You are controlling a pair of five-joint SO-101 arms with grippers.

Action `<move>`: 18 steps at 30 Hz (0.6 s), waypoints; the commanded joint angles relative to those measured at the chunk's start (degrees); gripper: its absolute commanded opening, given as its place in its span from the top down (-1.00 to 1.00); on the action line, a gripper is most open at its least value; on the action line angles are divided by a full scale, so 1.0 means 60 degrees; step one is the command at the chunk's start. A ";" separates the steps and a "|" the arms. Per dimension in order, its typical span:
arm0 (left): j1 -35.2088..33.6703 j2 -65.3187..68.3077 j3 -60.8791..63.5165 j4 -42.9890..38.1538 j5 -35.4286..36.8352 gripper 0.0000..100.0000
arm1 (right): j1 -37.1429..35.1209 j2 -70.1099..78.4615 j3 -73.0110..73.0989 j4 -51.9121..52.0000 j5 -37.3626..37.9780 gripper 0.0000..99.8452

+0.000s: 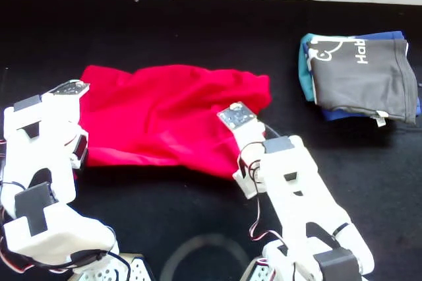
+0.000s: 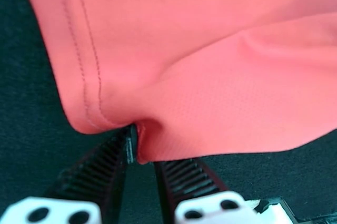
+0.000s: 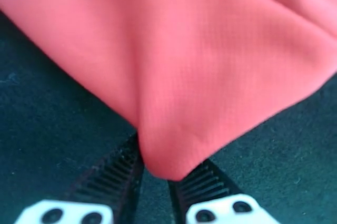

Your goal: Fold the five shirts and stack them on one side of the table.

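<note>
In the middle of the black table (image 1: 198, 24), a little toward its left side, the red shirt (image 1: 165, 119) lies spread out flat but rumpled, with soft creases across it and its far right corner bunched up. Its near edge runs from one arm across to the other.

At the near left corner of the shirt, the left gripper (image 2: 143, 153) is clamped on the cloth. A small pinch of the hem is nipped between its black ribbed fingers (image 2: 105, 169), just beside the double line of stitching (image 2: 89, 71) that runs along the shirt's edge. The cloth puckers where it is pinched.

At the near right corner, the right gripper (image 3: 158, 170) is closed on the shirt too. A rounded fold of red cloth sits between its two ribbed fingers (image 3: 113, 174) and hangs a little over their tips. Both grippers are low, close to the table.

On the far right side of the table, well apart from the red shirt, sits a stack of folded shirts (image 1: 359, 76). A grey one with white print is on top, blue shows beneath it and teal at its left edge. How many lie in the pile is hard to tell from above. A small white tag (image 1: 379, 120) sticks out at its near right corner.
</note>
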 commanded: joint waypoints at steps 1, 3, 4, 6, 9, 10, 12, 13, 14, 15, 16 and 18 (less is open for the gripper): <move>0.0125 -0.0476 -0.0066 0.0059 0.0029 0.98 | 0.0110 -0.0344 -0.0784 0.0711 -0.0015 0.99; 0.0110 -0.0476 -0.0066 0.0059 0.0029 0.98 | 0.0110 -0.0344 -0.1516 0.1414 -0.0293 0.92; 0.0110 -0.0476 -0.0066 0.0059 0.0029 0.98 | 0.0110 -0.0344 -0.1868 0.1766 -0.0337 0.85; 0.0110 -0.0476 -0.0066 0.0059 0.0029 0.98 | 0.0095 -0.0344 -0.2571 0.2308 -0.0337 0.70; 0.0110 -0.0476 -0.0066 0.0044 0.0029 0.98 | 0.0081 -0.0344 -0.3407 0.2630 -0.0381 0.65; 0.0110 -0.0476 -0.0066 0.0044 0.0029 0.98 | 0.0081 -0.0344 -0.3568 0.2586 -0.0381 0.65; 0.0110 -0.0476 -0.0066 0.0044 0.0029 0.98 | 0.0066 -0.0227 -0.3773 0.2571 -0.0396 0.65; 0.0110 -0.0476 -0.0066 0.0044 0.0029 0.98 | 0.0051 -0.0227 -0.3729 0.2440 -0.0396 0.65; 0.0125 -0.0476 -0.0066 0.0044 0.0029 0.98 | 0.0051 -0.0227 -0.3597 0.2234 -0.0396 0.65; 0.0125 -0.0476 -0.0066 0.0044 0.0029 0.98 | 0.0051 -0.0227 -0.3421 0.2073 -0.0396 0.65; 0.0125 -0.0476 -0.0066 0.0044 0.0029 0.98 | 0.0051 -0.0227 -0.3216 0.1853 -0.0396 0.65; 0.0139 -0.0476 -0.0110 0.0044 0.0029 0.98 | 0.0037 -0.0227 -0.2791 0.1473 -0.0396 0.65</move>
